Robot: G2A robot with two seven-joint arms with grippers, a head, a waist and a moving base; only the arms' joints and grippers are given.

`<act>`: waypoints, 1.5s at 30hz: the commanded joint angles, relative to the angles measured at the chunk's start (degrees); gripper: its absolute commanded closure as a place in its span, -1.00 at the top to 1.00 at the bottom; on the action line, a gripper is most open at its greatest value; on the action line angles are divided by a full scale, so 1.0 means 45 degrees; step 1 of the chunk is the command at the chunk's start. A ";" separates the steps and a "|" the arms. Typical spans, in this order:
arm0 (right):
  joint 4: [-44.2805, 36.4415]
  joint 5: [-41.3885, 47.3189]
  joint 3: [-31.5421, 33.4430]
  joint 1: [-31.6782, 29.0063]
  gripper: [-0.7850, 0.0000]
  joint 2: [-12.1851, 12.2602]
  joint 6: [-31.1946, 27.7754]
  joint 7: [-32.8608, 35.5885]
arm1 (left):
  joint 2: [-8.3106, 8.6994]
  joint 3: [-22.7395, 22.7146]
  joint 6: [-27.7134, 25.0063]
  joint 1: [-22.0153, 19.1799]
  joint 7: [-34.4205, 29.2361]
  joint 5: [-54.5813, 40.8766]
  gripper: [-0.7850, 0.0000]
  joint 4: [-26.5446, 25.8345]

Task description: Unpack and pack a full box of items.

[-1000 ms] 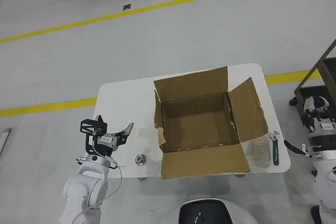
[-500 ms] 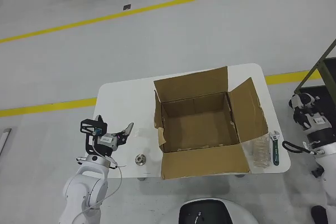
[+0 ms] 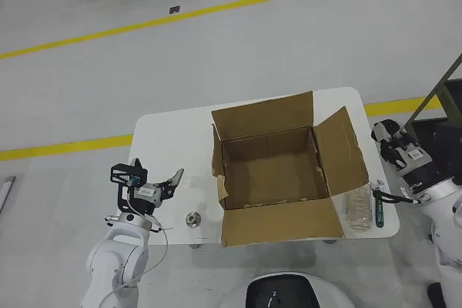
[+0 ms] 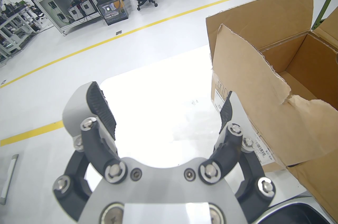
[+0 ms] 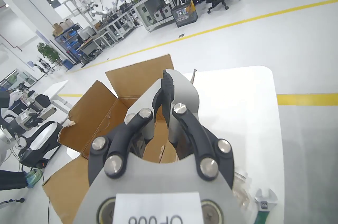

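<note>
An open cardboard box [image 3: 273,173] stands on the white table [image 3: 169,138], flaps spread and its inside bare. My left gripper [image 3: 156,171] hangs open over the table's left end, left of the box, nothing between its fingers [image 4: 101,106]; the box's torn flap [image 4: 264,77] is close beside it. My right gripper [image 3: 380,129] is at the table's right edge beside the box's right flap, and its fingers [image 5: 167,93] are shut on nothing, with the box [image 5: 105,108] beyond them. A clear bottle [image 3: 359,206] and a green-handled wrench [image 3: 379,206] lie right of the box.
A small round metal piece [image 3: 192,219] sits near the table's front edge, left of the box. The bottle [image 5: 241,182] and wrench [image 5: 265,202] lie just under my right wrist. A dark cart frame [image 3: 446,100] stands beyond the table's right end.
My right arm has swung in from the far right toward the table's right edge and the box flap. The left arm and the box have not moved.
</note>
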 commanded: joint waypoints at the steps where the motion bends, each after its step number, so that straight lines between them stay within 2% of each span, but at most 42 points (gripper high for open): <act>1: 0.0046 -0.0496 -0.0284 0.0029 -1.00 0.0008 0.0008 -0.0160 | -0.0012 -0.0028 0.0086 -0.0004 0.0149 -0.0173 1.00 -0.0008; 5: 0.0124 -0.1187 -0.0723 0.0106 -1.00 0.0038 0.0036 -0.0365 | 0.0013 -0.0203 -0.0397 -0.0243 0.0912 -0.0367 1.00 -0.0302; 8: 0.0129 -0.1640 -0.0957 0.0138 -1.00 0.0063 0.0121 -0.0457 | 0.0051 -0.0134 -0.1270 -0.0596 0.1302 -0.0515 1.00 -0.0655; 10: 0.0182 -0.1860 -0.1103 0.0137 -1.00 0.0074 0.0239 -0.0509 | 0.0084 0.0127 -0.2137 -0.0893 0.1326 -0.0581 0.62 -0.0882; 12: 0.0251 -0.2099 -0.1208 0.0167 -1.00 0.0086 0.0344 -0.0619 | 0.0115 0.0477 -0.2891 -0.1201 0.1261 -0.0408 -0.28 -0.0929; 14: 0.0321 -0.2221 -0.1292 0.0152 -1.00 0.0097 0.0428 -0.0711 | 0.0146 0.0873 -0.3532 -0.1522 0.1241 0.0059 -0.86 -0.0929; 15: 0.0331 -0.2262 -0.1324 0.0138 -1.00 0.0102 0.0475 -0.0743 | 0.0143 0.1071 -0.3575 -0.1635 0.1255 0.0211 -1.00 -0.0815; 19: 0.0380 -0.2408 -0.1377 0.0080 -1.00 0.0132 0.0606 -0.0779 | 0.0124 0.1875 -0.3792 -0.2089 0.1093 0.0823 -1.00 -0.0281; 32: 0.0560 -0.2679 -0.1447 -0.0059 -1.00 0.0218 0.0835 -0.1201 | 0.0124 0.1875 -0.3792 -0.2089 0.1093 0.0823 -1.00 -0.0281; 34: 0.0643 -0.2746 -0.1490 -0.0047 -1.00 0.0232 0.0857 -0.1180 | 0.0064 0.2003 -0.3500 -0.1927 0.1411 -0.0252 -1.00 -0.0241; 38: 0.0782 -0.2977 -0.1635 0.0002 -1.00 0.0253 0.1023 -0.1166 | 0.0054 0.2578 -0.3876 -0.2484 0.1023 0.0003 -1.00 -0.0407; 45: 0.0901 -0.3199 -0.1887 0.0038 -1.00 0.0280 0.1207 -0.1203 | -0.0070 0.4079 -0.3673 -0.3792 -0.0248 0.1042 -1.00 0.0284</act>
